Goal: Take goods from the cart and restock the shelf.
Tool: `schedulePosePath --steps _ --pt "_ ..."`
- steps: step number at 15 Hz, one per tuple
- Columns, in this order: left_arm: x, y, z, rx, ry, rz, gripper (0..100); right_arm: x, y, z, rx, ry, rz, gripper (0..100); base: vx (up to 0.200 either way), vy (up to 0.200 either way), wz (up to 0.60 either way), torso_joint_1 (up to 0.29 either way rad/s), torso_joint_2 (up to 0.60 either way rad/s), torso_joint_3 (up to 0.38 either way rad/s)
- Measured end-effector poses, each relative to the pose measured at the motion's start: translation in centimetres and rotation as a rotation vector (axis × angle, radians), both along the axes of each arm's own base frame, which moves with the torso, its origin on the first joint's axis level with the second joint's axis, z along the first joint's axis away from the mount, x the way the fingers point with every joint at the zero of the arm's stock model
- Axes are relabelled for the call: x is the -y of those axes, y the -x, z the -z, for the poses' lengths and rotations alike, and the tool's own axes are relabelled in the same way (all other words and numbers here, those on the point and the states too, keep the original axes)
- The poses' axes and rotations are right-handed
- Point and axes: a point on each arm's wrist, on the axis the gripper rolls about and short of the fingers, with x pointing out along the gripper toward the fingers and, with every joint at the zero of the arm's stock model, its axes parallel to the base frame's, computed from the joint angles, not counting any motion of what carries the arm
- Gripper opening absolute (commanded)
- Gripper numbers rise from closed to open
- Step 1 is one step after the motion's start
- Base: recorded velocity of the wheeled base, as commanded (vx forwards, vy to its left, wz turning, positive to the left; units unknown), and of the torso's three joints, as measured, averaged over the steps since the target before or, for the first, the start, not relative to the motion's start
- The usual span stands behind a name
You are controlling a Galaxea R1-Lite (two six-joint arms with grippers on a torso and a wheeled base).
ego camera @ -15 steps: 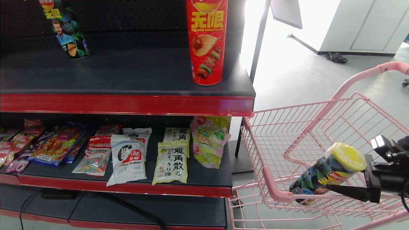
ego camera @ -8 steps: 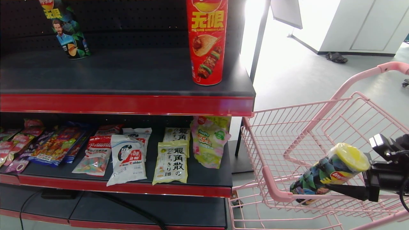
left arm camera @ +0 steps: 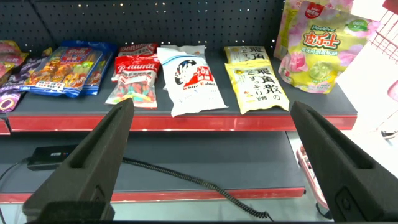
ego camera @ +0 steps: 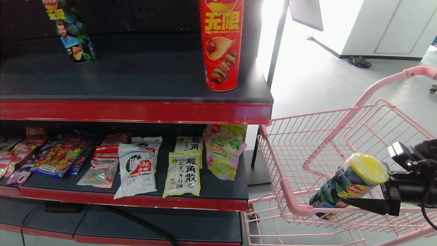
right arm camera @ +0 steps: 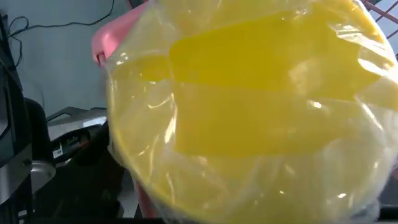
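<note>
Yellow plastic caps the chip can (ego camera: 341, 181) that your right tool (ego camera: 351, 196) has yet to clamp between its fingers. The can is inside the pink cart (ego camera: 290, 196), tilted, with its lid (right arm camera: 249, 112) toward the wrist and its base down by the cart's front rim. One dark finger runs along the can's underside; the other is hidden behind it. Your left tool (left arm camera: 208, 168) hangs wide open and empty, facing the snack bags (left arm camera: 189, 81) on the lower shelf.

The first hazard is that front rim. The base sits so close to it that you cannot tell whether it clears, and once the can is gripped, a sideways swing toward the shelf (ego camera: 136, 78) could catch the base on the pink bar and wrench the can out of the grip. The wrapper looks glossy, so the can may well pivot or slide between the fingers if the arm jerks.

The top shelf brings its own danger: the tall red can (ego camera: 221, 44) stands near the end closest to the cart, right where a direct path would enter, and a brush could topple it. Setting your can down while it leans invites a roll off the edge.
</note>
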Motion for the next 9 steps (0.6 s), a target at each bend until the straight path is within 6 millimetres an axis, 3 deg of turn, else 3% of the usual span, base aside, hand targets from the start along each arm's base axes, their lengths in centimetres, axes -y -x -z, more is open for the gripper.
schedulePosePath --steps 6,9 --pt "0.0 0.0 0.0 0.000 0.000 0.000 100 -0.6 0.0 0.0 -0.007 -0.003 -0.021 0 0.000 0.000 0.00 0.000 0.00 0.000" --pt "0.0 0.0 0.0 0.000 0.000 0.000 100 -0.4 -0.7 -1.3 0.041 0.007 -0.016 0 0.000 0.000 0.00 0.000 0.00 0.000"
